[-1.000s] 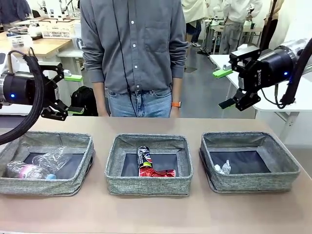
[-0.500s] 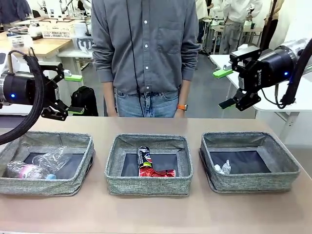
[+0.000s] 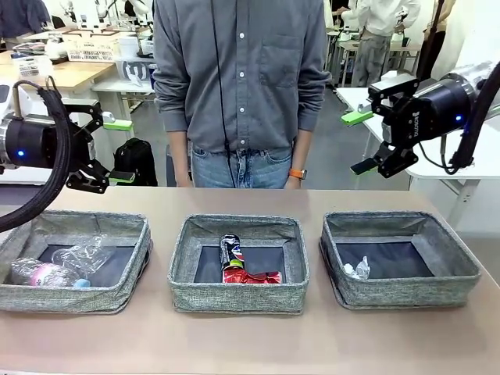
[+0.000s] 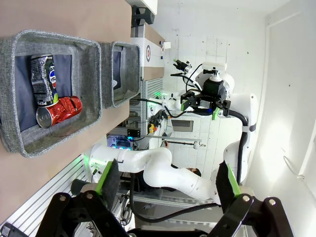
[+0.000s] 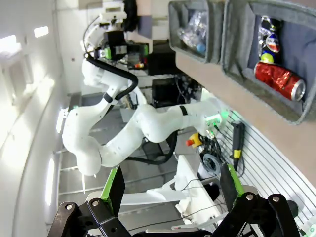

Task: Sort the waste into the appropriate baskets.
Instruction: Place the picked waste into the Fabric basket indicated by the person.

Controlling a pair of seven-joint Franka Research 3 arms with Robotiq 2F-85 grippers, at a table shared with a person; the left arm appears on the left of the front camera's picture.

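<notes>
A person in a grey button shirt (image 3: 238,70) and jeans stands at top centre behind the tan table (image 3: 250,344), black backpack (image 3: 134,160) at left.

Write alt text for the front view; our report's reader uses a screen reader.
Three grey baskets hold sorted waste: bottles, two cans, foil ball. Both tools, left and right, hang open above; a person stands behind.

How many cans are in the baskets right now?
2, both in the middle basket: the dark printed can lies lengthwise, the red drink can lies crosswise at its near end, the two touching. The basket walls could hide something small.
</notes>
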